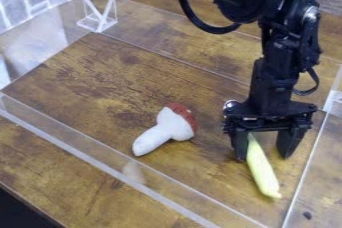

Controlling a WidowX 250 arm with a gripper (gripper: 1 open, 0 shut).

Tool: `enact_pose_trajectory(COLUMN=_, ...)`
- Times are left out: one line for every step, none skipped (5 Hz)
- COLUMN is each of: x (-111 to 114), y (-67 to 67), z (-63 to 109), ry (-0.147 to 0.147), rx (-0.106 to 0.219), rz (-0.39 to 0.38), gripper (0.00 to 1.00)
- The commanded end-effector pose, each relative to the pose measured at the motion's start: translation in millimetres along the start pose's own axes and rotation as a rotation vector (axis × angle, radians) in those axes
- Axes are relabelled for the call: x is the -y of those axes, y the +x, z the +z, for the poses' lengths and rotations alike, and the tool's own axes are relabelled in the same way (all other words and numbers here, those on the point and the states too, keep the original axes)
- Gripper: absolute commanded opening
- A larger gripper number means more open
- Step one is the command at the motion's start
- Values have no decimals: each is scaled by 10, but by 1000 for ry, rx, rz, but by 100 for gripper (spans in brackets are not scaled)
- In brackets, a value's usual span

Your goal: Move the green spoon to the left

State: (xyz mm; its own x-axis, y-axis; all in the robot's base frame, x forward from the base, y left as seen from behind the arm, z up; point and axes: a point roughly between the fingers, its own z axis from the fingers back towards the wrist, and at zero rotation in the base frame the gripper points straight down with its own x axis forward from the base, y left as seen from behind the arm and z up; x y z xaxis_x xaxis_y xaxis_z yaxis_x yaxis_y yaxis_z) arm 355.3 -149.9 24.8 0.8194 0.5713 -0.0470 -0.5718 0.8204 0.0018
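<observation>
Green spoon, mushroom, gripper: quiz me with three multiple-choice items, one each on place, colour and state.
1. Where is the mushroom's cap relative to its stem in the view?
A) up and right B) down and left C) straight below
2. What colour is that cap?
A) blue B) red C) green
3. How are the gripper's jaws?
A) shut B) open

1 A: the toy mushroom has its stem pointing down-left.
2 B: red shows beyond the white stem.
3 B: the gripper's fingers stand apart around the green spoon's upper end.
</observation>
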Motion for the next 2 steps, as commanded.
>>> enact_pose_trajectory(x=27, y=-117, z=173, ry=-18, rx=26, rz=11, gripper=0)
enact_pose_trajectory(x=-14, y=-168, z=226, ry=-13, rx=29, rz=35, gripper=0)
